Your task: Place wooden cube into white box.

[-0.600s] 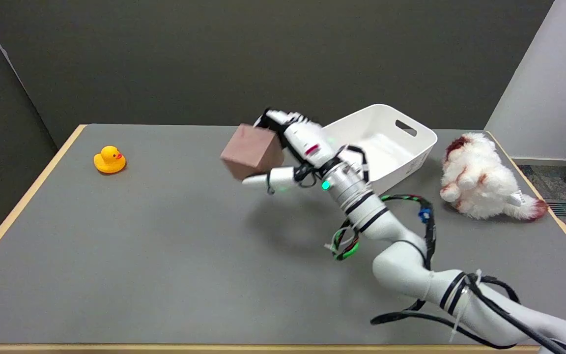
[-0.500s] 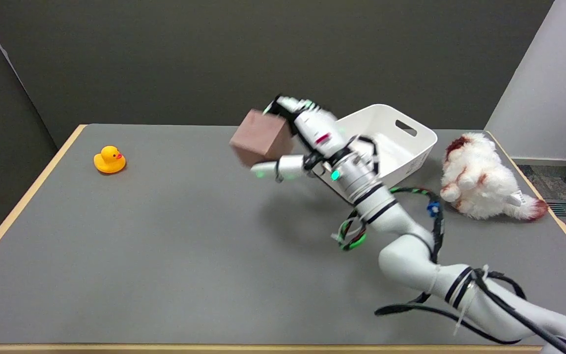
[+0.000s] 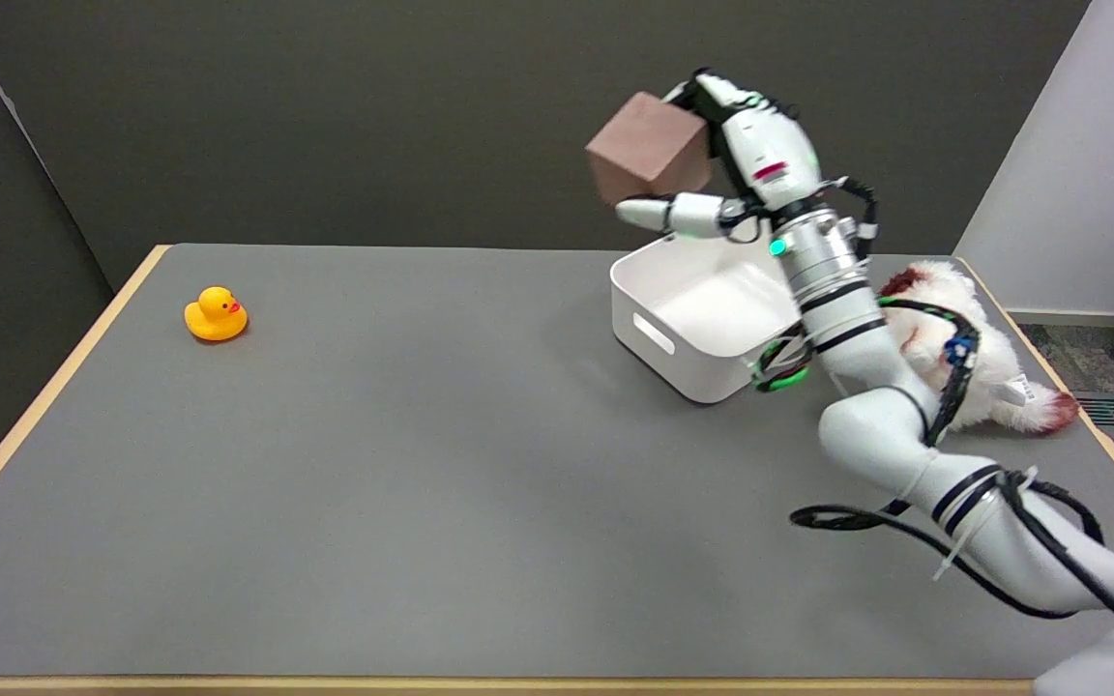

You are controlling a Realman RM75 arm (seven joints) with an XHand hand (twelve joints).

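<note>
My right hand (image 3: 731, 164) holds the brown wooden cube (image 3: 647, 147) high in the air, fingers over its top and thumb under its lower edge. The cube hangs above the far left corner of the white box (image 3: 683, 362), well clear of its rim. The box stands on the grey table at the right of centre, open side up, with a slot handle in its near wall. My forearm crosses over the box's right side and hides that part.
A yellow rubber duck (image 3: 216, 314) sits at the far left of the table. A white and brown plush toy (image 3: 987, 387) lies right of the box, partly behind my arm. Black cables (image 3: 847, 522) trail from the arm onto the table.
My right hand has carried the cube up and to the right, from low over the table left of the box to high above it. Box, duck and plush have not moved.
</note>
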